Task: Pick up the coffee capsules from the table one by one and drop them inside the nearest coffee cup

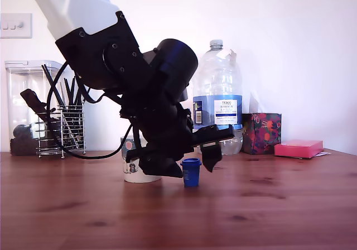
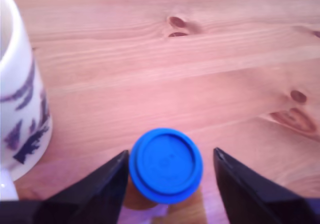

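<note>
With gripper fingers spread, not pinching: dark blue capsule upright on the table between them, nearer one finger, beside the mug

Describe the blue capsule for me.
The blue capsule looks like plastic: round flat wide end up, body tapering down. It stands upright on the wooden table, between the fingers of the open gripper; one finger sits close to its rim, contact unclear, the other apart. The mug stands nearby, not touching.
</note>
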